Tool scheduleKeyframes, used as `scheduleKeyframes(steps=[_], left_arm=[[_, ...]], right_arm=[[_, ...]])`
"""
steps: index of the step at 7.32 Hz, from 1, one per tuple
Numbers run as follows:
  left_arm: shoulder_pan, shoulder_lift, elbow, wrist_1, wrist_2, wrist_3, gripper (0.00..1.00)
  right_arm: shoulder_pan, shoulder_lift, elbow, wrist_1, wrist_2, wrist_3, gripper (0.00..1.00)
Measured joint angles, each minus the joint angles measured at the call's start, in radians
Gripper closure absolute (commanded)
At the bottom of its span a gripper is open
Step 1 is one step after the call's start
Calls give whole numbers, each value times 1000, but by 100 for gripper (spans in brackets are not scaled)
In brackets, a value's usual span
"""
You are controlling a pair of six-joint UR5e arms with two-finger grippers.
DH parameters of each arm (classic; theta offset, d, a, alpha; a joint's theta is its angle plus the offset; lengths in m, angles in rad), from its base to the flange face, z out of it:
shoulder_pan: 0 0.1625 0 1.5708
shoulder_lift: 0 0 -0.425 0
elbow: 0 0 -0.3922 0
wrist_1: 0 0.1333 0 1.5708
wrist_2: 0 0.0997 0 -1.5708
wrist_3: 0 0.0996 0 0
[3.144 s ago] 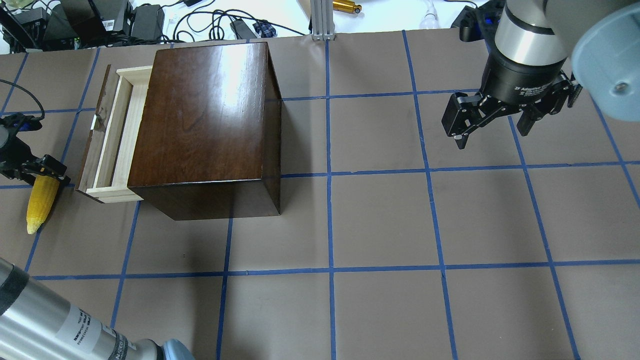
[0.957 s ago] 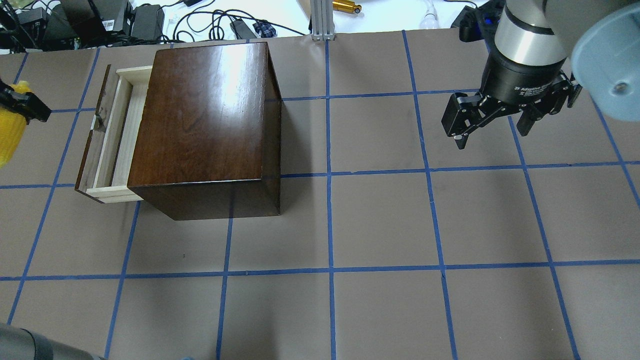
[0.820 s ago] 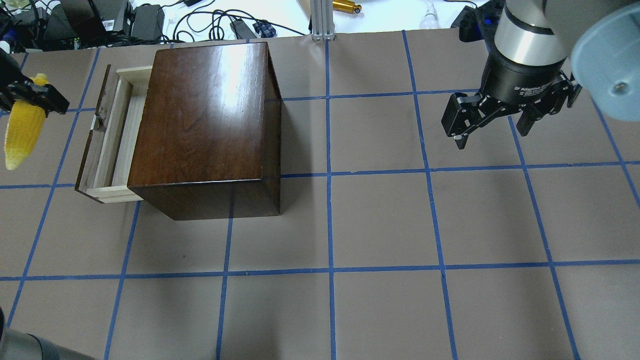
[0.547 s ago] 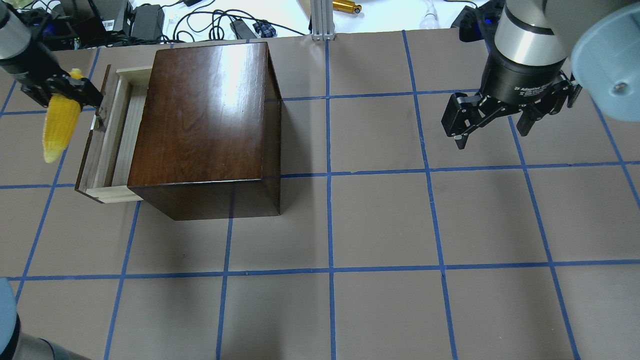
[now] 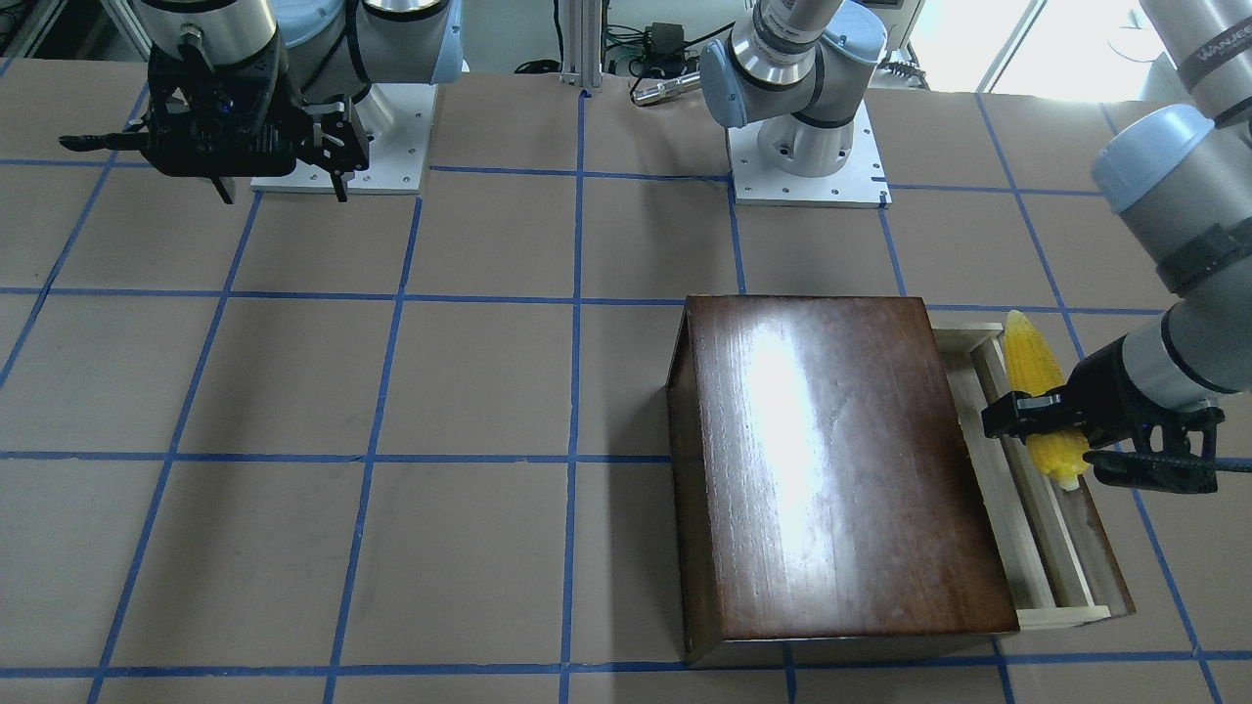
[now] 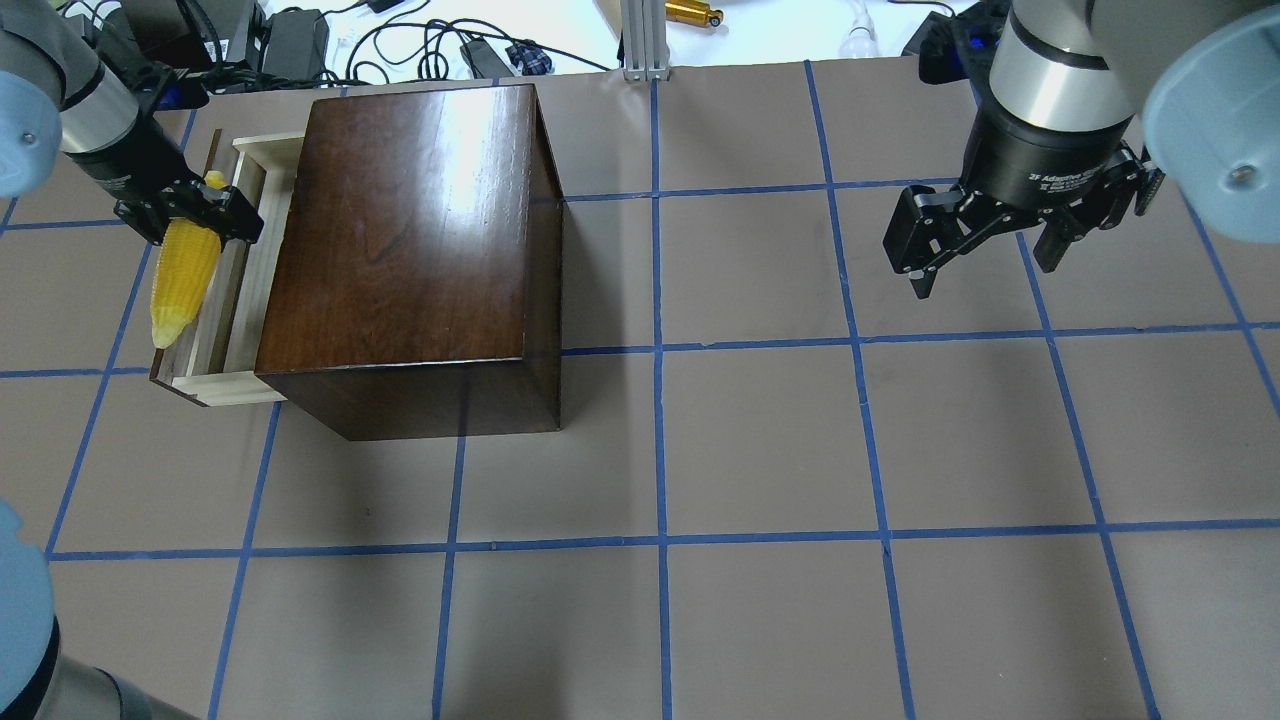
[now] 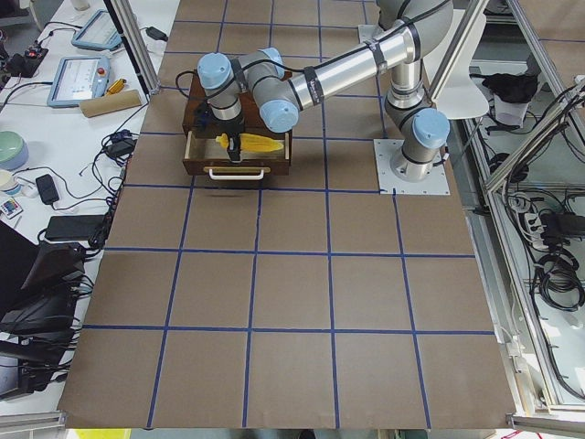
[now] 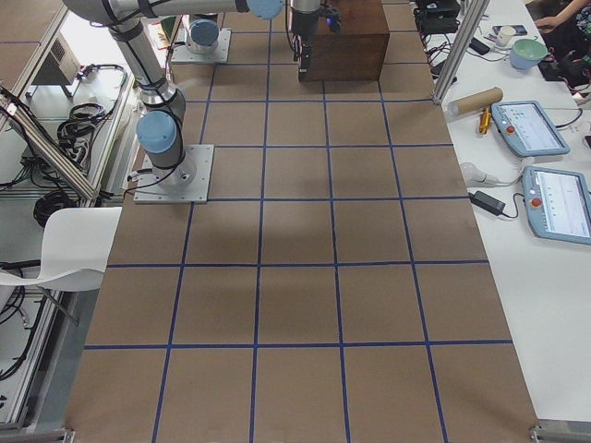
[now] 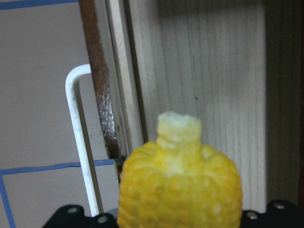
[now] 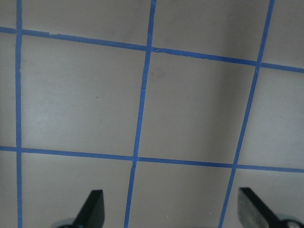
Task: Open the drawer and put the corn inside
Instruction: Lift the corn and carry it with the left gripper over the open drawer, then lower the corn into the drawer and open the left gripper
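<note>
The drawer [image 6: 214, 385] stands pulled out from the left side of the dark-brown box [image 6: 410, 230]. My left gripper [image 6: 190, 210] is shut on the stub end of the yellow corn [image 6: 183, 285] and holds it over the drawer's front panel and tray, lying along the drawer. In the front view the corn [image 5: 1029, 364] hangs above the drawer [image 5: 1037, 548]. The left wrist view shows the corn [image 9: 180, 185] above the pale tray floor [image 9: 213, 95]. My right gripper [image 6: 985, 275] is open and empty, high over the table's far right.
A white handle [image 9: 78, 142] sits on the drawer's front panel. Cables and power bricks [image 6: 290, 45] lie beyond the table's far edge. Blue tape lines [image 6: 660, 350] grid the brown table. The right wrist view shows only table below the open fingers [image 10: 92, 204].
My left gripper lifted the corn off the table left of the drawer and carried it right, to above the open drawer. The right arm, box and drawer have not moved.
</note>
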Motion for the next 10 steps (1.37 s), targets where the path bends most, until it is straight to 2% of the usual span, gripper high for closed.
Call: scheduleKeyframes(steps=[6, 8, 10], left_arm=[[-4, 49, 13, -5, -17, -10, 0], [-11, 118, 17, -44, -15, -10, 0], [-19, 245, 15, -174, -15, -10, 0]], right_arm=[[0, 0, 0, 0, 0, 0, 0], [0, 0, 0, 1, 0, 0, 0], [0, 0, 0, 1, 0, 0, 0]])
